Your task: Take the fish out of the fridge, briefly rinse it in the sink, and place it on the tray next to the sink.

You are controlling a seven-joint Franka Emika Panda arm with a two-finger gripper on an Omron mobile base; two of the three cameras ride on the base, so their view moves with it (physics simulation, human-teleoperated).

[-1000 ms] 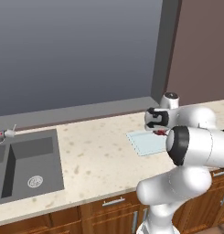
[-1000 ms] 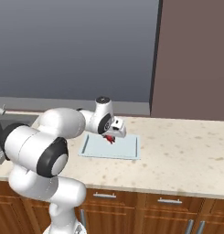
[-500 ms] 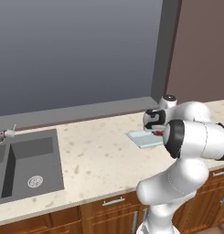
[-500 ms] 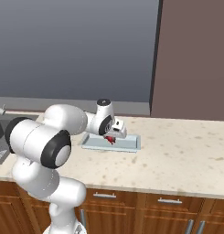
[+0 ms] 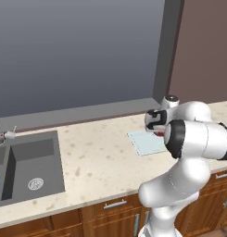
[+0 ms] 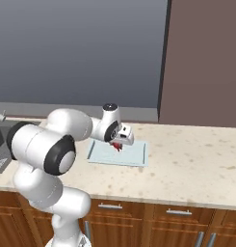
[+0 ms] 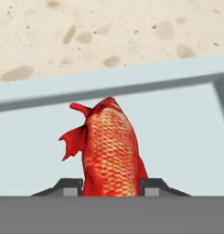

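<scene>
Two fingers (image 7: pixel 73 185) pinching the fish (image 7: pixel 109 151) (nearly shut), long axis pointing straight away, hanging just above the tray (image 6: pixel 136 157).

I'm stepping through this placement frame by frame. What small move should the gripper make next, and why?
Probably open the jaws and let go. The two-finger gripper is shut on the small red-orange scaled fish, which hangs over the flat pale blue-white rectangular tray, inside its raised rim. The right base view shows the fish low above the tray on the speckled beige counter. Contact is unclear.

base views flank the tray (image 6: pixel 135 157), hand view close above
</scene>
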